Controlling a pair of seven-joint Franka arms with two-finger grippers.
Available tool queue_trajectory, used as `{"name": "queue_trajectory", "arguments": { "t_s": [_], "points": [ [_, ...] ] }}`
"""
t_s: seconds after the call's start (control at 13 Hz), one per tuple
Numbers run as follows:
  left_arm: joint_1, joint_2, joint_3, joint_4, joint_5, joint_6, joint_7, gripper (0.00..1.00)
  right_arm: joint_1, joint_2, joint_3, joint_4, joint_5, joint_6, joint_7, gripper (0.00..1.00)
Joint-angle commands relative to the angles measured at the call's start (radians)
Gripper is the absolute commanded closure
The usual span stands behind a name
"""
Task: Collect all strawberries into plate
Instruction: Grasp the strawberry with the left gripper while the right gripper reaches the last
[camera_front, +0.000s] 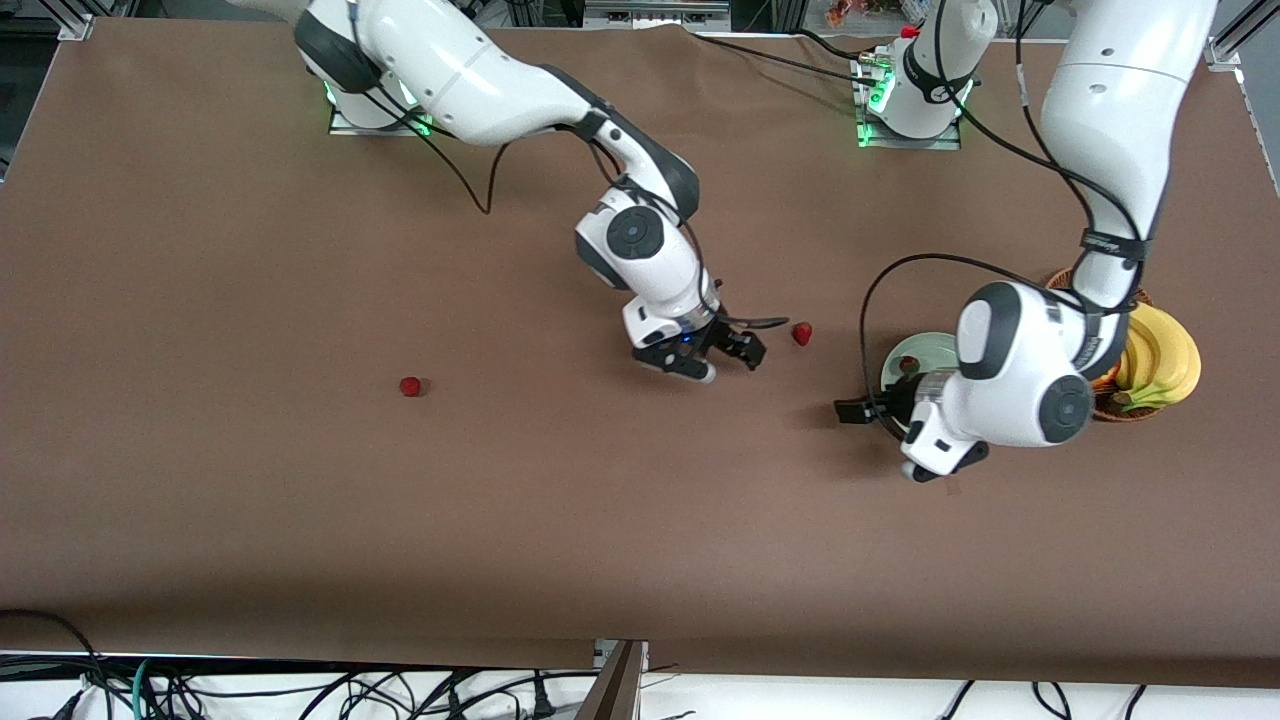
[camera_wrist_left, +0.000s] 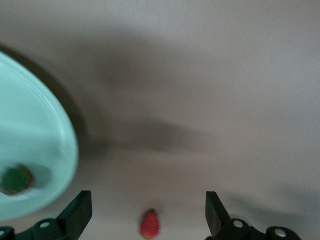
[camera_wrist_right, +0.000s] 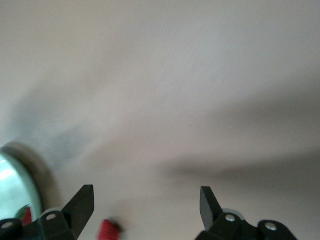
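Observation:
The mint-green plate (camera_front: 925, 350) lies partly under the left arm, with one strawberry (camera_front: 908, 365) in it. A second strawberry (camera_front: 802, 333) lies on the brown table between the plate and my right gripper (camera_front: 732, 362), which is open, low and just beside it. A third strawberry (camera_front: 410, 386) lies alone toward the right arm's end. My left gripper (camera_front: 852, 410) is open and empty, beside the plate. The left wrist view shows the plate (camera_wrist_left: 35, 145), its berry (camera_wrist_left: 17, 179), and a table berry (camera_wrist_left: 150, 224) ahead of the open gripper (camera_wrist_left: 147, 200). The right wrist view shows a berry (camera_wrist_right: 109, 229) near the open gripper (camera_wrist_right: 146, 192).
A brown wicker basket (camera_front: 1125, 412) with yellow bananas (camera_front: 1160, 360) stands right beside the plate, toward the left arm's end. The left arm's wrist hangs over the plate and basket. Cables trail along the table's front edge.

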Motion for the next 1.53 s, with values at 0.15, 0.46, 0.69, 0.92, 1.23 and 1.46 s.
{"name": "queue_trajectory", "arguments": {
  "t_s": [0.15,0.46,0.69,0.92,1.23,1.46],
  "points": [
    [-0.032,-0.061,-0.007,-0.148,-0.012,-0.053,-0.082,0.00,-0.205,-0.197,0.020,-0.041,0.080,-0.395,-0.377,0.04],
    [-0.056,-0.179,-0.028,-0.372,0.004,0.094,-0.076,0.00,-0.370,-0.323,0.017,-0.046,0.104,-0.668,-0.680,0.04],
    [-0.056,-0.192,-0.036,-0.477,0.034,0.273,-0.059,0.00,-0.390,-0.451,-0.038,-0.122,0.101,-0.745,-0.798,0.04],
    [-0.058,-0.173,-0.037,-0.482,0.037,0.338,-0.058,0.00,-0.390,-0.510,-0.101,-0.182,0.099,-0.757,-0.926,0.04],
    [-0.070,-0.140,-0.036,-0.482,0.041,0.404,-0.053,0.11,-0.390,-0.510,-0.175,-0.288,0.085,-0.669,-1.045,0.04],
    [-0.070,-0.141,-0.037,-0.482,0.069,0.403,-0.053,0.59,-0.390,-0.512,-0.193,-0.394,0.085,-0.563,-1.058,0.04]
  ]
}}
